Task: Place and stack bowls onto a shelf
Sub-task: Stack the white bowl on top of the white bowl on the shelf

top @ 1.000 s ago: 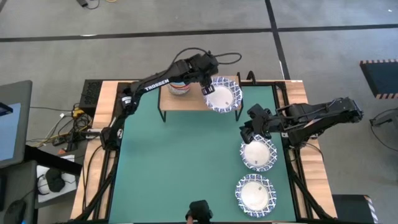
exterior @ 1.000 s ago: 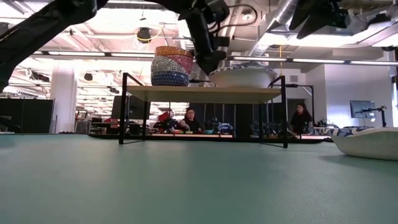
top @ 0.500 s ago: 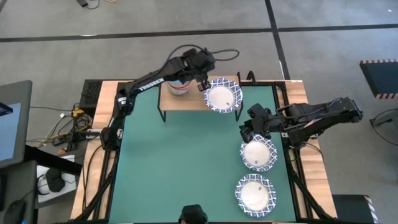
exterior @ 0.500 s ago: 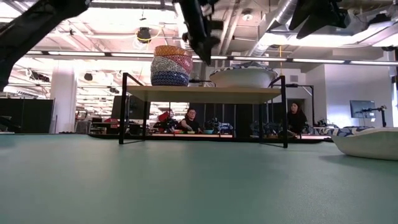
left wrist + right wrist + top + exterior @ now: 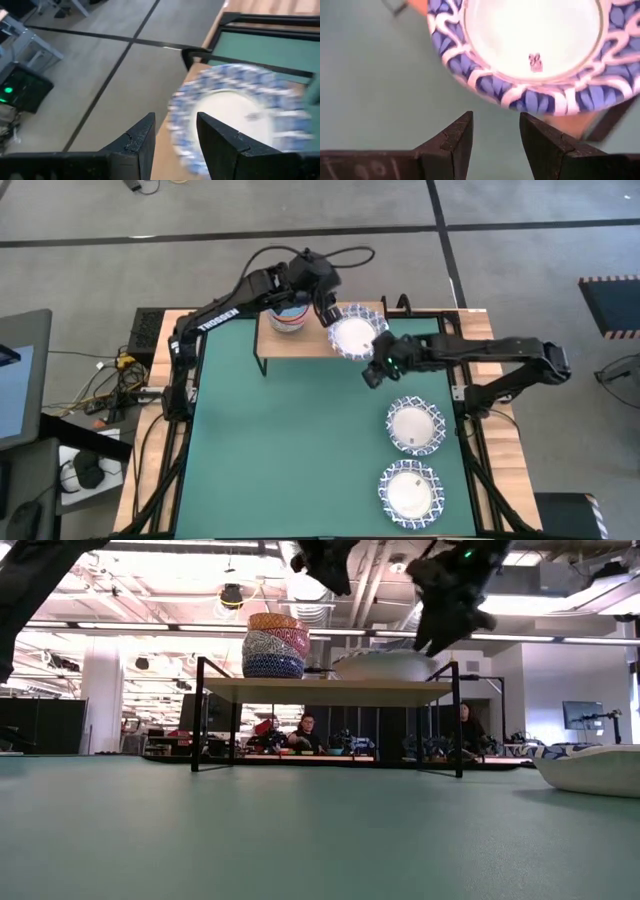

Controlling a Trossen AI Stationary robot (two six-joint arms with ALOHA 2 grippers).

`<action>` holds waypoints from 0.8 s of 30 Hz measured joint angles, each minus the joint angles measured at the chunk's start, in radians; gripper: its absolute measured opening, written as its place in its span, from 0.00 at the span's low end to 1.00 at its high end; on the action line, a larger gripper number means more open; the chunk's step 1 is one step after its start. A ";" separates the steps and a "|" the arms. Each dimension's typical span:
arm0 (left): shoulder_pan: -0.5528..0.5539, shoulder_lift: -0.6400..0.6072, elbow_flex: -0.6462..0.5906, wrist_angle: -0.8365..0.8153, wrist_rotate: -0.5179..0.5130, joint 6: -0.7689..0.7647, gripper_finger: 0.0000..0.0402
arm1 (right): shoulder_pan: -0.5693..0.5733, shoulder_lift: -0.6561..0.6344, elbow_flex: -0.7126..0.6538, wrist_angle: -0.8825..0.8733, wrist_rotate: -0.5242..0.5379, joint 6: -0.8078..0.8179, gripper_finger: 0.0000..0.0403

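1. The shelf (image 5: 300, 340) stands at the far edge of the green mat (image 5: 290, 440); in the low view its light-wood board (image 5: 330, 690) rests on black legs.
2. A stack of small bowls (image 5: 276, 645) sits on the shelf's left end, with the yellow-rimmed one on top and the blue patterned one at the bottom.
3. The left gripper (image 5: 325, 305) hangs above the shelf between the stack and a wide white bowl (image 5: 353, 335). Its wrist view shows the fingers (image 5: 137, 145) parted with nothing between them.
4. That wide bowl lies on the shelf's right end, its blue rim showing in both wrist views (image 5: 535, 45).
5. The right gripper (image 5: 375, 370) is just in front of the shelf, near the bowl's front edge. Its fingers (image 5: 455, 140) are spread and empty, with the bowl just beyond the tips.
6. A second wide bowl (image 5: 415, 427) sits on the mat at the right side.
7. A third (image 5: 410, 492) lies nearer the front edge, apart from the second.
8. In the low view, people (image 5: 303, 732) sit in the room behind the table.
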 joint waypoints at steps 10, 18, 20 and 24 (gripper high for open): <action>-0.081 -0.001 0.000 -0.087 -0.014 -0.078 0.32 | -0.064 0.013 0.000 -0.016 -0.058 -0.054 0.46; -0.119 -0.021 -0.009 -0.375 -0.014 -0.254 0.32 | 0.174 -0.101 0.001 -0.209 -0.059 0.175 0.46; -0.142 -0.021 -0.039 -0.376 -0.013 -0.276 0.32 | 0.238 -0.105 0.001 -0.253 -0.042 0.244 0.46; -0.185 -0.019 -0.088 -0.325 0.029 -0.276 0.32 | 0.343 -0.103 -0.007 -0.375 -0.024 0.375 0.46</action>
